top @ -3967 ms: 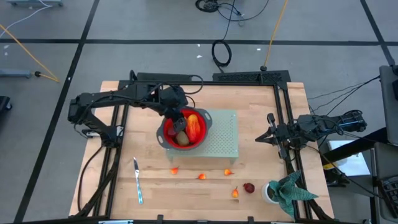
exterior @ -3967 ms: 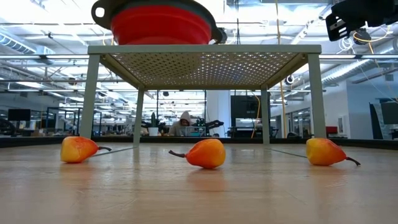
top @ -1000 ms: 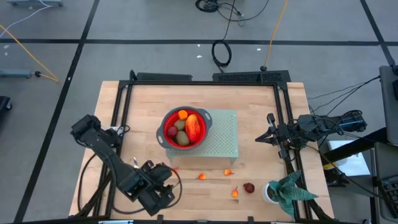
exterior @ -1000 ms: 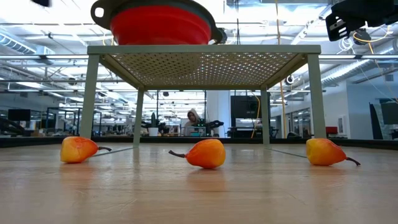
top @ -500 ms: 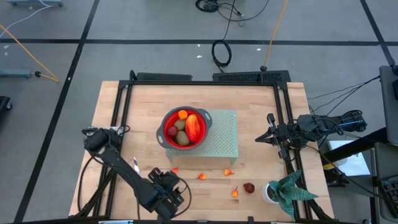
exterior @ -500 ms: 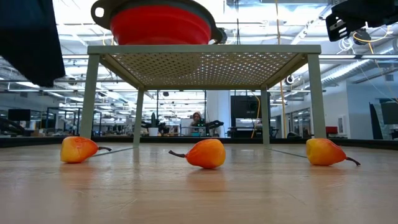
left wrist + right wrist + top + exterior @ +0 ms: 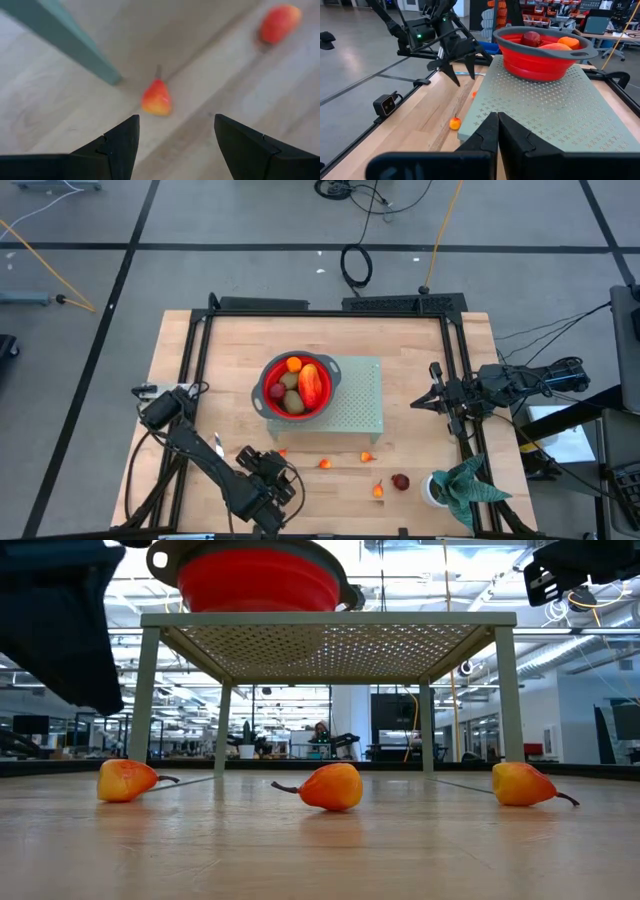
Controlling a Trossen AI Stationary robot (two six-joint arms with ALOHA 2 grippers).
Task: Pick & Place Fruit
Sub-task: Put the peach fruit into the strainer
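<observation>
Viewing from above, the left gripper (image 7: 268,480) hovers open near the front edge of the surface (image 7: 200,360). One small orange fruit (image 7: 280,452) lies just beyond it, at the foot of the green perforated stand (image 7: 360,395). Further orange pieces (image 7: 325,464) and a dark red round fruit (image 7: 400,481) lie off toward the right arm. The red bowl (image 7: 268,402) on the stand already holds a kiwi, a long red-orange piece and others. The silver knife (image 7: 219,455) lies close beside the left arm; a sideways sweep could knock it. The right gripper (image 7: 422,402) waits closed at the right side rail, well apart from the fruit.

At surface height, three orange fruits (image 7: 331,786) rest on the wood in front of the stand. The left arm shows only as a dark mass at the upper left, so its clearance cannot be judged here.

In the left wrist view, the nearest orange fruit (image 7: 156,98) sits ahead between the two spread fingers (image 7: 119,142), just beside a stand leg (image 7: 70,42). Likely risks: the piece is small and tapered and may roll or squirt out on closing; a finger could strike the leg. Open room lies on the side away from the leg.

In the right wrist view, the right fingers (image 7: 485,137) meet with no gap. The left gripper (image 7: 454,59) is visible beyond, its tips above the surface.
</observation>
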